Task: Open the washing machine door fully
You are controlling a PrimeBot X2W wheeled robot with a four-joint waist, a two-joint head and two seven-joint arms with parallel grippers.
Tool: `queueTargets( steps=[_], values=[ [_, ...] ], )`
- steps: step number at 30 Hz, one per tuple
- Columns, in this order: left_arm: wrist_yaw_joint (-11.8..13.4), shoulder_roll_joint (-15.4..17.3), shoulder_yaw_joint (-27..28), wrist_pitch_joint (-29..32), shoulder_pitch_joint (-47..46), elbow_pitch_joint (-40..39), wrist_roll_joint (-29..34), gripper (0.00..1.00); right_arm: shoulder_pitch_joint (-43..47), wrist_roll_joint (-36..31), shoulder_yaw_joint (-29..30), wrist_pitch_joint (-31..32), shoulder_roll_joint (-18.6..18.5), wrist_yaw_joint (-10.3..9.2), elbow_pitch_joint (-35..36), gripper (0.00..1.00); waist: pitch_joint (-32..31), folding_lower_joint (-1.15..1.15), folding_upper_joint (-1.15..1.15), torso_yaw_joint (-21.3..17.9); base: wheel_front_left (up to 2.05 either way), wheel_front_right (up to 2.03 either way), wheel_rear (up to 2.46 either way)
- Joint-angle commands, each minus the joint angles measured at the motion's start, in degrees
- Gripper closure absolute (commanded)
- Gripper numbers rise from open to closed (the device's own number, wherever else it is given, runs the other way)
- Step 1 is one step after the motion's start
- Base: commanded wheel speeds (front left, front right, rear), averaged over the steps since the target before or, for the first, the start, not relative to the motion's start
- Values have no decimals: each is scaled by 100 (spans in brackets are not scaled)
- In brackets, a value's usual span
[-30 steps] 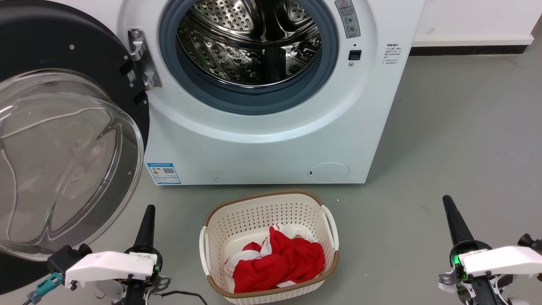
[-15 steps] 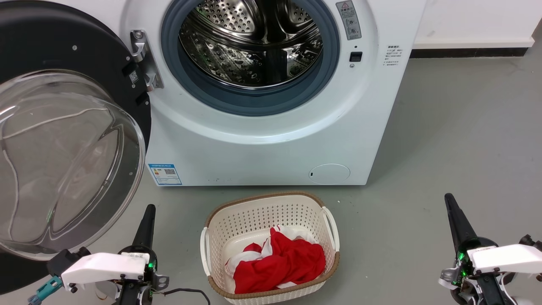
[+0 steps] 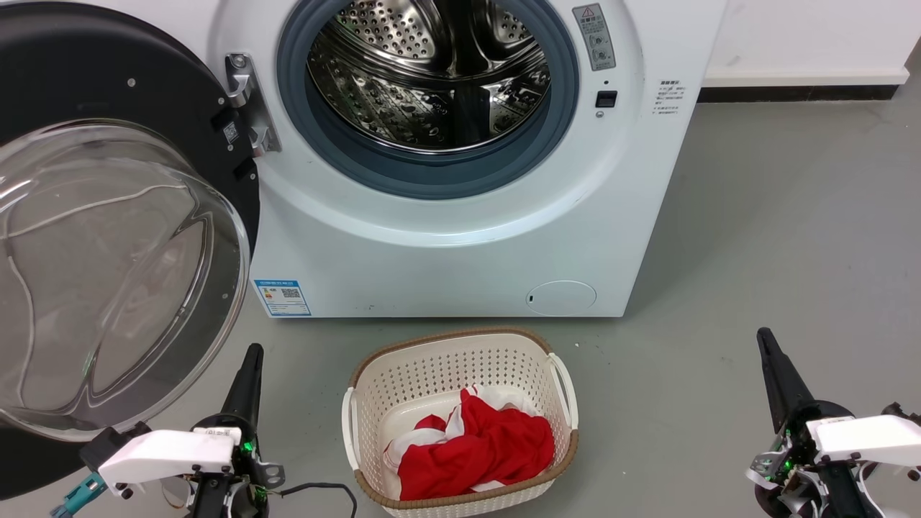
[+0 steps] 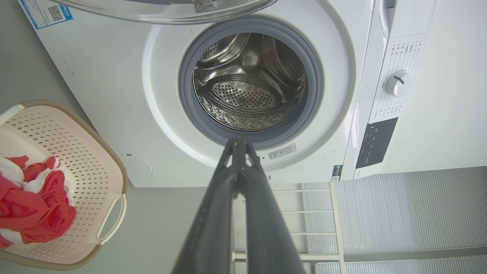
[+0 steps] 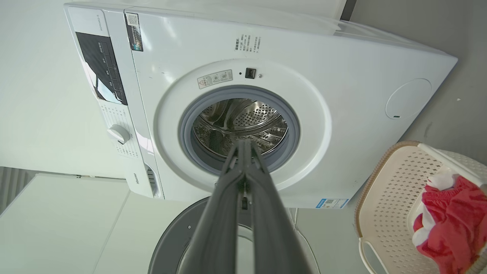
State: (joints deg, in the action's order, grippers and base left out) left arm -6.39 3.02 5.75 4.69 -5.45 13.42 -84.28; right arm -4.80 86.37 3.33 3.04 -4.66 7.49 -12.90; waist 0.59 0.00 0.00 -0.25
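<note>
The white washing machine (image 3: 460,244) (image 4: 125,91) (image 5: 342,68) faces me with its steel drum (image 3: 432,79) uncovered inside the grey rubber ring. The washing machine door (image 3: 108,237), a black disc with a bulging clear glass bowl, stands swung wide to the left on its hinge (image 3: 245,101); its edge shows in the left wrist view (image 4: 171,7) and its lower part in the right wrist view (image 5: 171,239). My left gripper (image 3: 253,352) (image 4: 238,141) is shut and empty, low beside the door's bowl, apart from it. My right gripper (image 3: 763,337) (image 5: 243,144) is shut and empty at the lower right.
A cream perforated laundry basket (image 3: 460,360) (image 4: 110,167) (image 5: 380,198) holding red and white cloth (image 3: 475,446) sits on the grey floor right before the machine, between my arms. A white wall with a dark skirting (image 3: 791,92) runs at the back right.
The whole picture has shifted a little down and to the right, so the camera moved. Both arms have stayed about where they were in view. The door stands the same.
</note>
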Motion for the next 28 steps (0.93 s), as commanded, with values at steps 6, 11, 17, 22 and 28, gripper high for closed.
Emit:
queueTargets(
  steps=[6,11,17,22,28],
  values=[
    [-67,-8,42,77,-82,29,-321,100,-128,321,48,72,10,0,-39,100,-13,0,0,8,0,0,0],
    [-95,-13,66,130,-89,49,-534,100,-131,521,73,121,17,0,-70,100,-24,0,0,15,0,0,0],
    [-122,-18,93,192,-99,71,-780,100,-148,757,103,176,26,0,-107,100,-37,0,0,23,0,0,0],
    [-132,-19,96,206,-97,73,-815,100,-153,780,117,194,35,0,-112,100,-41,0,0,25,0,0,0],
    [-126,-18,95,205,-97,73,-816,100,-156,751,138,210,53,0,-112,100,-41,0,0,25,0,0,0]
  ],
)
